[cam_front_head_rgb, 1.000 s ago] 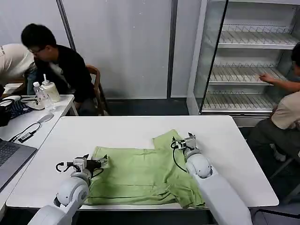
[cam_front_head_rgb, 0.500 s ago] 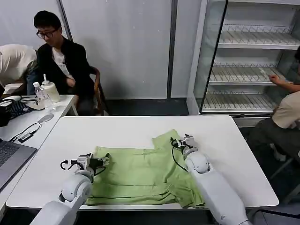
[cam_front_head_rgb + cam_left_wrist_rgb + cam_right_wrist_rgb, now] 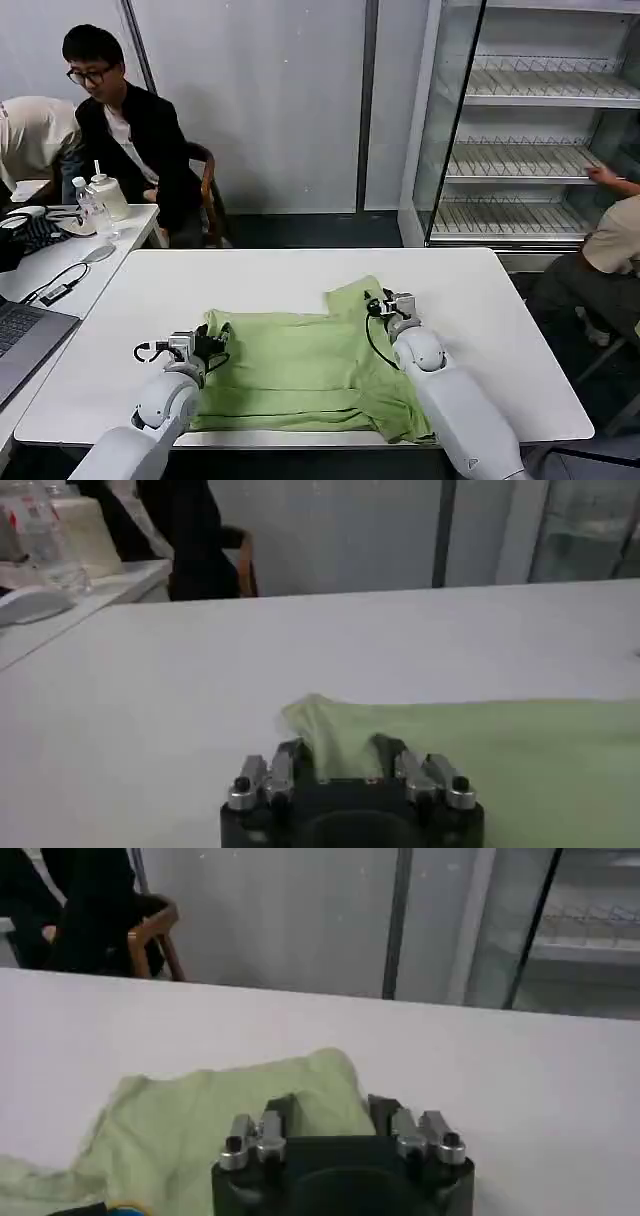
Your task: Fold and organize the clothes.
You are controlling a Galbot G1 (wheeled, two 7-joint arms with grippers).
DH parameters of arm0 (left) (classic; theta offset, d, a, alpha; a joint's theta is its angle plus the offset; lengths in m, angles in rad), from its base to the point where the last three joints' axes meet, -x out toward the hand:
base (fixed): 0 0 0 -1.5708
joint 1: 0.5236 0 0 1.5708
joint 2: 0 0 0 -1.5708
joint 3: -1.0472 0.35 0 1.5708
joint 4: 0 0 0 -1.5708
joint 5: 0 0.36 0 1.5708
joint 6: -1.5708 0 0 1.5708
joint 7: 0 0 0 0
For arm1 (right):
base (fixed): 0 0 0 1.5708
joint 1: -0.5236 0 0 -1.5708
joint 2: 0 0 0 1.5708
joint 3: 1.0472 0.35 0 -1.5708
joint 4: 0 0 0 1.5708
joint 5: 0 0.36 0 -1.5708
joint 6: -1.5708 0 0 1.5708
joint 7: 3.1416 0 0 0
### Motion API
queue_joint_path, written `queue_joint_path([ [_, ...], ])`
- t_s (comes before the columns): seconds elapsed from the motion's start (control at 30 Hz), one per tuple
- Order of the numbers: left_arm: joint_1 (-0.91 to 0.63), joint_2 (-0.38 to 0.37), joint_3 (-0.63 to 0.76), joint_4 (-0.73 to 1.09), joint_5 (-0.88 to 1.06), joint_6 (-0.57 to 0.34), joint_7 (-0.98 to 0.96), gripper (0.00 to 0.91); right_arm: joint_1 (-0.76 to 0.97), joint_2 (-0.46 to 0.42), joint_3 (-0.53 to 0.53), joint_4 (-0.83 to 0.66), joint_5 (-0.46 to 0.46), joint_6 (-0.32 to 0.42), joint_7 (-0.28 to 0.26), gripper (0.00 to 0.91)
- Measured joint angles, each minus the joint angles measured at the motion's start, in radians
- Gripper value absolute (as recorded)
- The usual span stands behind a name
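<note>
pale lime-green soft cotton t-shirt (image 3: pixel 300 375) lies flat on white table (image 3: pixel 500 320). left tool (image 3: pixel 212 345) pinches its left corner; right tool (image 3: pixel 385 303) pinches right sleeve. risk: thin pinch slips, fold skews.

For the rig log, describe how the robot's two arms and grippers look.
Both arms have smooth, rounded pale grey-white shells. The left gripper and right gripper are black blocks with silver metal finger mounts, seen close in the wrist views. A black cable loops out beside each wrist.
</note>
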Motion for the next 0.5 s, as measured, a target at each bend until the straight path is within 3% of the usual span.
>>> queue_joint_path([
  [0.5,-0.02,-0.014,-0.001,0.004,-0.002,-0.005,-0.01,0.02,0.025,0.004,0.004,-0.03,-0.004,0.048,-0.003,0.0],
])
